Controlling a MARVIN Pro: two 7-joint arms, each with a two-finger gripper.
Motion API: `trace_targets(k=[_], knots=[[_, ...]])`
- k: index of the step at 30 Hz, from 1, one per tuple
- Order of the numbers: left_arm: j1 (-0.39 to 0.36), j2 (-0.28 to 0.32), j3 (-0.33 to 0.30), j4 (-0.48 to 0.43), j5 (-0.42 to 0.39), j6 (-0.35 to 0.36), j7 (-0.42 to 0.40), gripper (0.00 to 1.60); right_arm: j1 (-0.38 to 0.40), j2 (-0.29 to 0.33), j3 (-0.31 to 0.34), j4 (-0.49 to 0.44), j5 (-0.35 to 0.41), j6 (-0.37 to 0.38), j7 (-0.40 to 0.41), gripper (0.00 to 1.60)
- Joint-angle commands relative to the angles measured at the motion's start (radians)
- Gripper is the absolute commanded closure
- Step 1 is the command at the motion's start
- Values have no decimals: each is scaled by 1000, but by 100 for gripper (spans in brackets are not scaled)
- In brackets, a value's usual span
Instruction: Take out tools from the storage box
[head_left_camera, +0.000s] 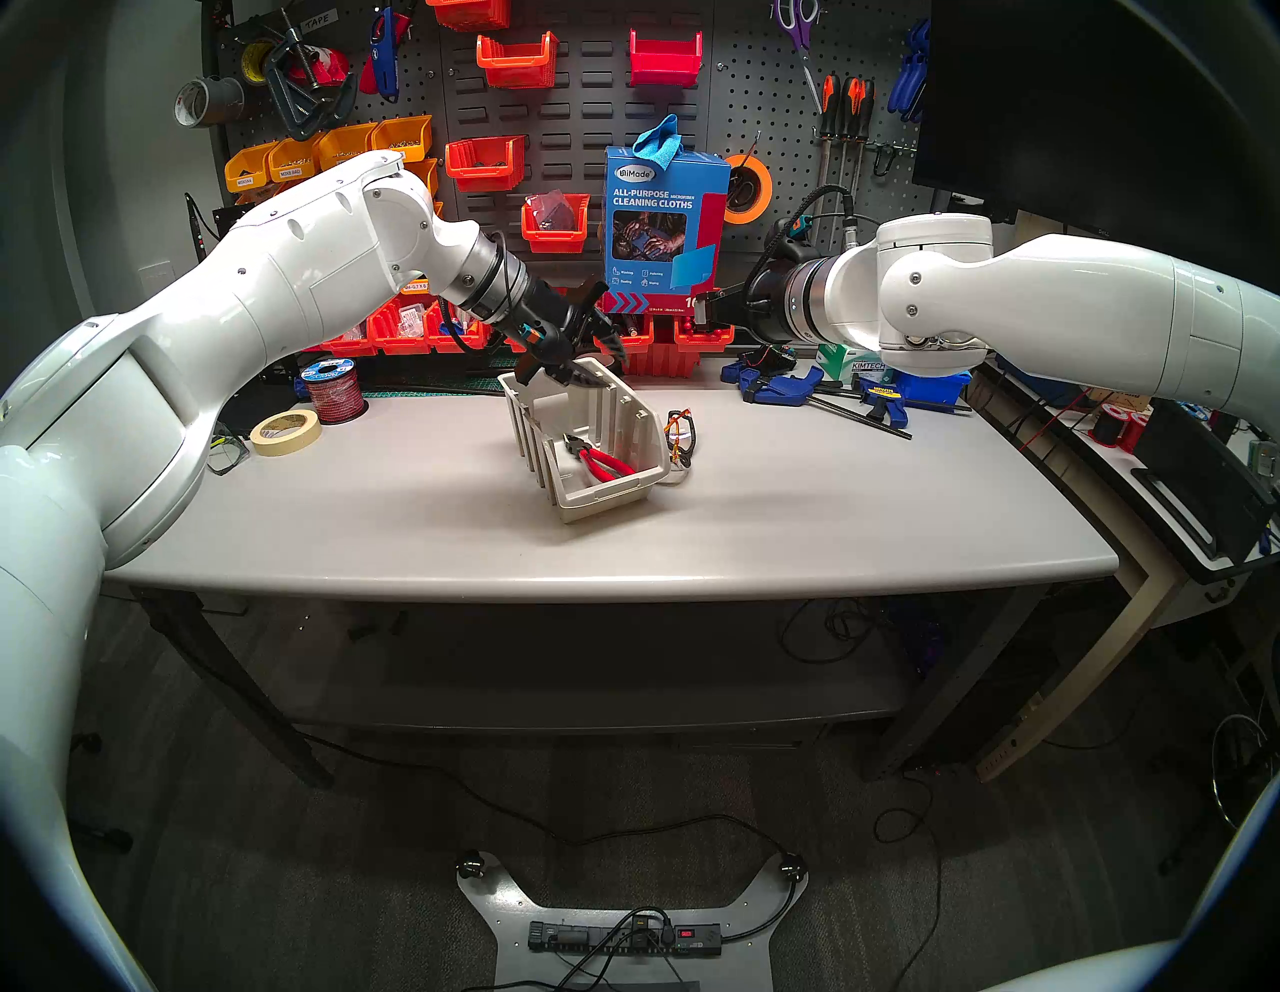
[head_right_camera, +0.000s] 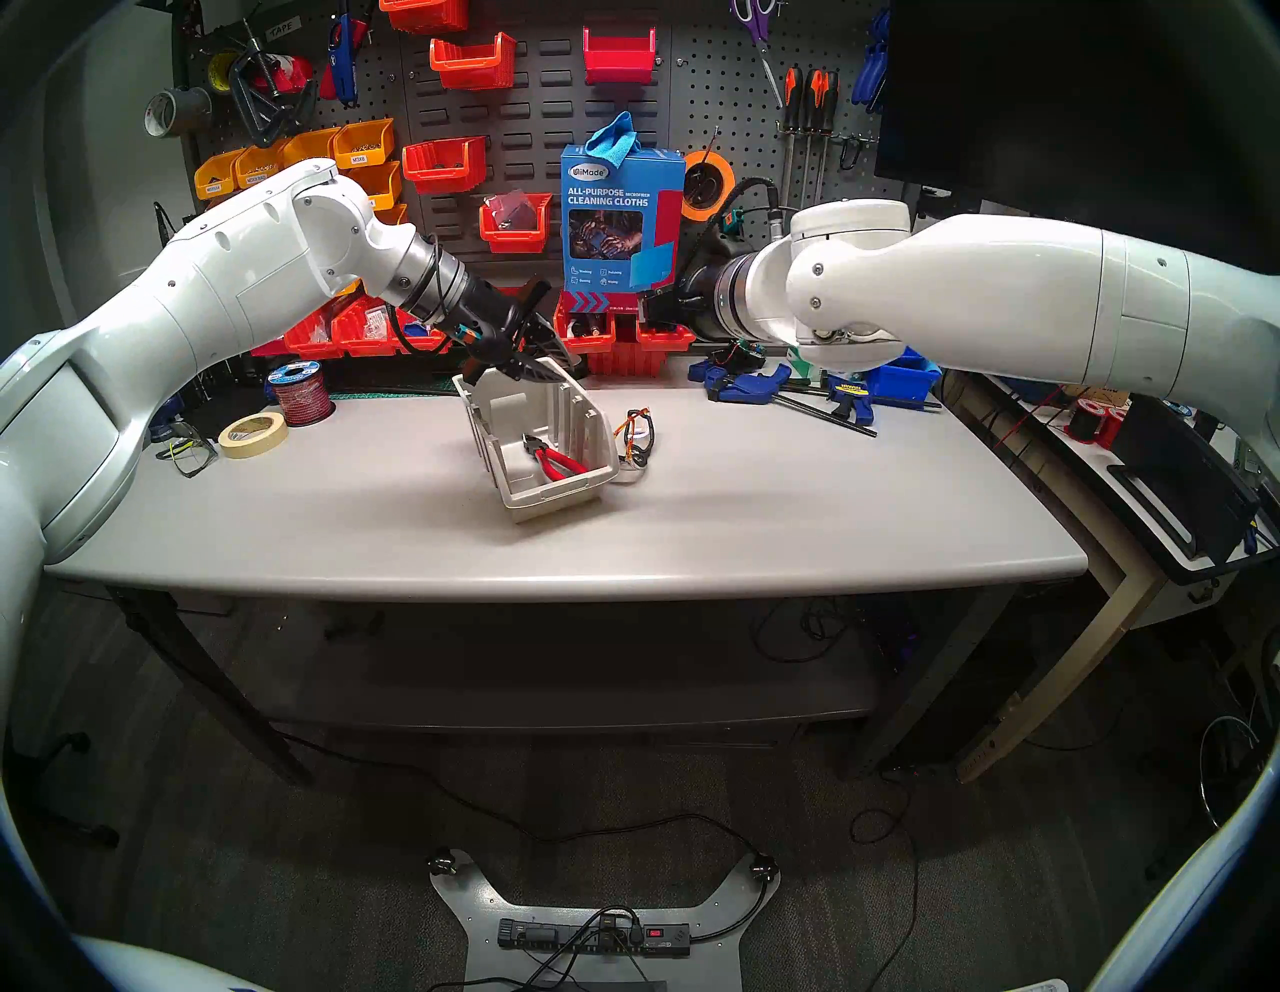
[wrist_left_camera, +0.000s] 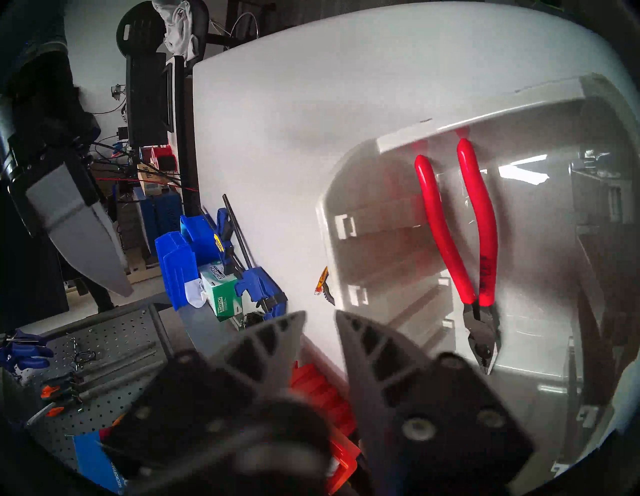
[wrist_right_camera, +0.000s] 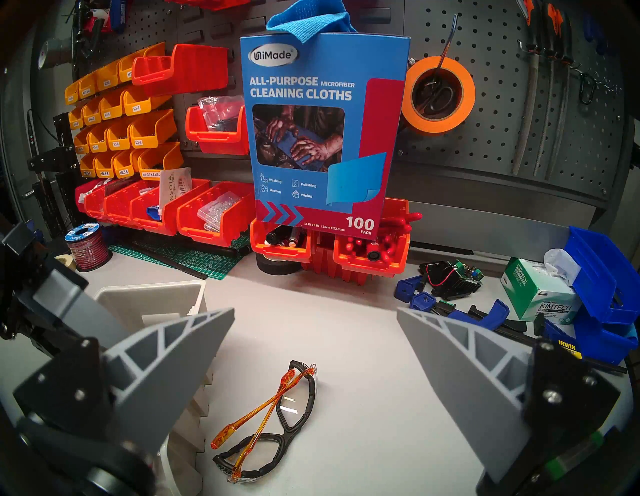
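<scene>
The beige storage box (head_left_camera: 596, 499) (head_right_camera: 554, 502) stands mid-table with its low lip toward me. Red-handled pliers (head_left_camera: 606, 463) (wrist_left_camera: 450, 242) lie inside it, handles against the front lip. My left gripper (head_left_camera: 589, 364) (wrist_left_camera: 320, 317) is at the box's back wall, one finger inside and one behind, nearly shut on the rim; the wrist view is blurred. Folded safety glasses (head_left_camera: 682, 436) (wrist_right_camera: 277, 415) with orange arms lie on the table just right of the box. My right gripper (head_left_camera: 713, 308) (wrist_right_camera: 315, 311) hangs open above and behind them, holding nothing.
A masking tape roll (head_left_camera: 286, 431), a wire spool (head_left_camera: 334, 391) and green-framed glasses (head_left_camera: 228, 450) sit at the table's left. Blue bar clamps (head_left_camera: 783, 388) and a tissue box (wrist_right_camera: 543, 298) lie at the back right. Red bins (wrist_right_camera: 214, 214) and a cleaning-cloth box (head_left_camera: 658, 222) line the back.
</scene>
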Motion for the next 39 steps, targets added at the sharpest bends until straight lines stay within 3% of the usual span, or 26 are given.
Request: trace_targets(k=[1, 2, 5, 9, 10, 17, 26, 39], knots=[[-55, -43, 19, 30, -14, 1, -46, 101, 17, 1, 12, 3, -4, -2, -1, 0], [-58, -45, 25, 35, -15, 1, -51, 92, 17, 1, 12, 3, -4, -2, -1, 0], [-60, -44, 31, 35, -14, 1, -59, 92, 17, 1, 12, 3, -4, -2, -1, 0], [-80, -34, 76, 37, -12, 1, -82, 117, 17, 1, 12, 3, -3, -2, -1, 0], [-80, -34, 76, 37, -12, 1, -82, 117, 17, 1, 12, 3, -3, -2, -1, 0], [-101, -45, 121, 50, -12, 1, -75, 102, 17, 1, 12, 3, -3, -3, -1, 0], [-117, -57, 182, 56, -12, 1, -74, 109, 16, 0, 12, 3, -3, -3, 0, 0], [-114, -80, 281, 64, -18, 1, -64, 98, 16, 0, 11, 3, -3, -3, 0, 0]])
